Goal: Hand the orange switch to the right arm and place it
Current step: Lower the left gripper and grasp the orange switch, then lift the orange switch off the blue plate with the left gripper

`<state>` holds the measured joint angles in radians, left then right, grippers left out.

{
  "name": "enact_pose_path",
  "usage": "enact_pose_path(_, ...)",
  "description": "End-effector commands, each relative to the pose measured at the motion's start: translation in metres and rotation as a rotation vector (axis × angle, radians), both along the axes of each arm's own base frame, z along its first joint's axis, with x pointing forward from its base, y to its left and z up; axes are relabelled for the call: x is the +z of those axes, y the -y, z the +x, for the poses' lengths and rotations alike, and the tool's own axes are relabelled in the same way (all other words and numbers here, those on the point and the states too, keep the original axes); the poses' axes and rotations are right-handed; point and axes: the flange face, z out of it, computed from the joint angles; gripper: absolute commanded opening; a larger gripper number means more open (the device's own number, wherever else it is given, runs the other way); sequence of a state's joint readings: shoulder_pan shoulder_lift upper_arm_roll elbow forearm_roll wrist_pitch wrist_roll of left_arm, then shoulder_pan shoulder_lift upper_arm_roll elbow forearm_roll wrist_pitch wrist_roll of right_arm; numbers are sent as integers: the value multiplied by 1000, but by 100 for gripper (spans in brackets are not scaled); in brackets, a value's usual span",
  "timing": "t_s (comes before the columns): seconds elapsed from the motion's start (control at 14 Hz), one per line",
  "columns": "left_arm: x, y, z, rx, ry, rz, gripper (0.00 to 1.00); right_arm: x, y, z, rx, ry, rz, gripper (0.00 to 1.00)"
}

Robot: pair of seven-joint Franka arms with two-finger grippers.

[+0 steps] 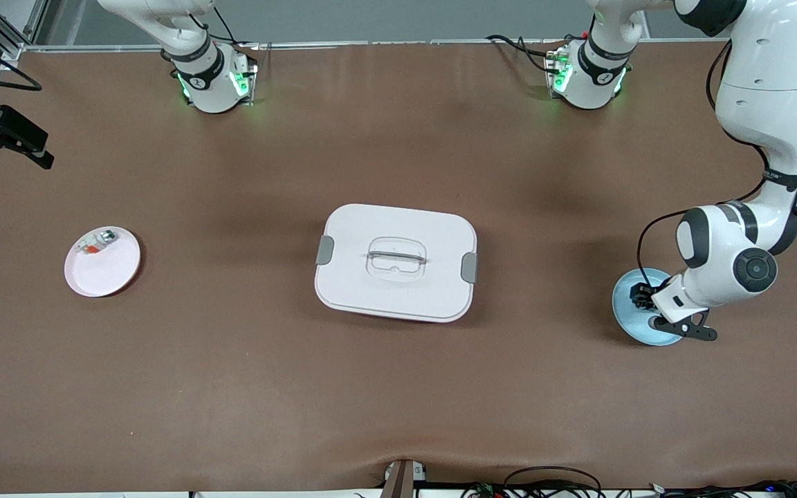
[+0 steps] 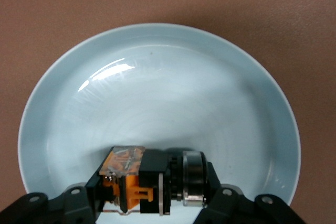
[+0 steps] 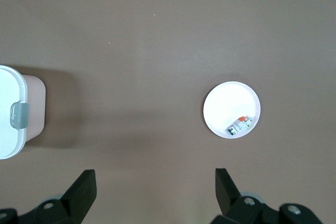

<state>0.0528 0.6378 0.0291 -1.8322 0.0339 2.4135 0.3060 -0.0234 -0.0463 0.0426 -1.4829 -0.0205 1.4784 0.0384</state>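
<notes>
The orange switch (image 2: 137, 182), black with an orange body band and a silver-ringed cap, lies on its side in a light blue plate (image 2: 157, 77) at the left arm's end of the table. My left gripper (image 2: 152, 188) is down in that plate (image 1: 630, 325), its fingers (image 2: 84, 195) pressed against the two ends of the switch. In the front view the switch (image 1: 640, 296) is a dark speck under the left gripper (image 1: 645, 301). My right gripper (image 3: 155, 173) is open and empty, high over bare table, and waits.
A white lidded box (image 1: 371, 290) with grey clips stands mid-table; its corner shows in the right wrist view (image 3: 8, 145). A white plate (image 1: 104, 273) at the right arm's end holds a small white-and-silver part (image 1: 96, 242), also in the right wrist view (image 3: 239, 125).
</notes>
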Motion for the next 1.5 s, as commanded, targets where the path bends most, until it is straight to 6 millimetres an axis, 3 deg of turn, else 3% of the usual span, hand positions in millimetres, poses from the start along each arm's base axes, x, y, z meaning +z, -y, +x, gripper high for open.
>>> enact_pose_path(0.0,9,-1,4,-3,22,8,27,6,-2,-3,6,3,-16,100)
enact_pose_path(0.14,28,-1,6,-1,25,8,27,6,3,-1,-5,11,-16,100)
enact_pose_path(0.29,63,-1,3,21,1,1,27,7,-3,-2,6,12,-16,100)
enact_pose_path(0.5,130,0,-1,73,-56,1,27,8,-1,-1,4,21,-14,100)
enact_pose_path(0.79,212,24,10,194,-101,1,27,8,-4,0,9,27,-10,100)
enact_pose_path(1.22,288,66,14,434,-80,-127,27,10,-8,1,16,43,-5,100)
enact_pose_path(1.43,311,94,16,563,-76,-192,27,9,-12,1,24,41,-15,100)
